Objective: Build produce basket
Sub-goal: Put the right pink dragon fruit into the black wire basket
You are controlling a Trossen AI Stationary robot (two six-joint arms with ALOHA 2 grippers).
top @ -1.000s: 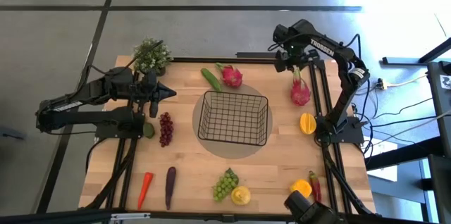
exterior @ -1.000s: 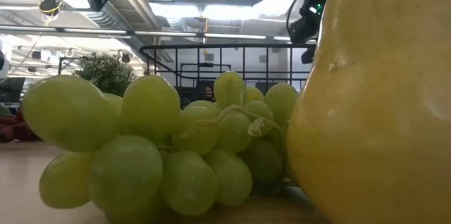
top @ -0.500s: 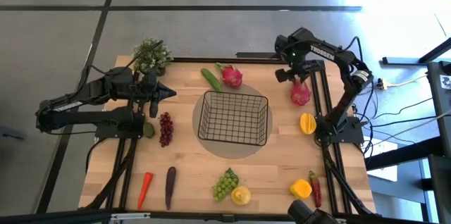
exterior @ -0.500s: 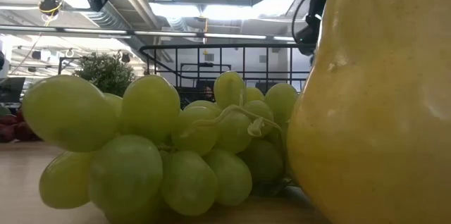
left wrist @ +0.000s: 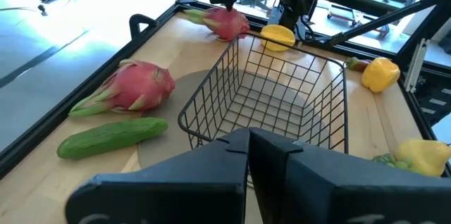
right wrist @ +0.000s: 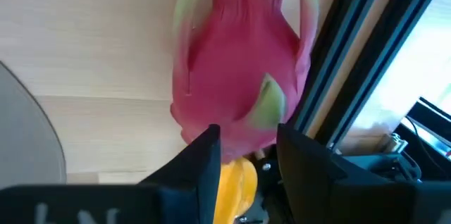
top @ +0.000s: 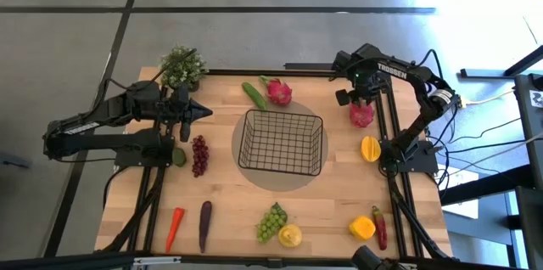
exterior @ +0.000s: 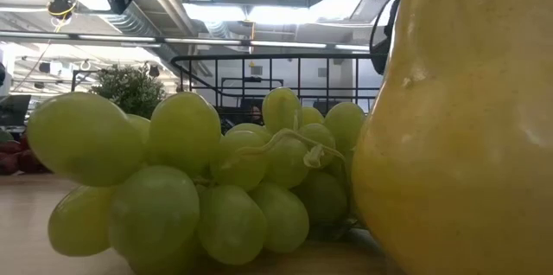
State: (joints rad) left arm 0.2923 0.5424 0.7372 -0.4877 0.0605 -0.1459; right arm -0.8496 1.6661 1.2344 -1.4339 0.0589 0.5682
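The black wire basket (top: pixel 246 119) stands mid-table with nothing in it. My right gripper (top: pixel 360 98) hangs open, pointing down, just over the far end of a pink dragon fruit (top: pixel 362 117) at the table's far right. In the right wrist view its fingers (right wrist: pixel 206 155) stand apart short of the fruit (right wrist: pixel 239 62). My left gripper (top: pixel 204 113) is shut and waits left of the basket, fingers (left wrist: pixel 248 146) closed on nothing. A second dragon fruit (top: pixel 278 92) and a cucumber (top: pixel 253 95) lie beyond the basket.
Purple grapes (top: pixel 199 155) lie left of the basket. Carrot (top: pixel 174 227), eggplant (top: pixel 204 223), green grapes (top: pixel 271 221) and a yellow fruit (top: pixel 290 236) lie near the front edge. A yellow pepper (top: pixel 362 227) and chili (top: pixel 379 226) are front right. A potted plant (top: pixel 182 68) stands far left.
My right gripper has come down and a little toward the table's near edge, from above the dragon fruit's leafy far tip to close over the fruit. The fruit has stayed where it was.
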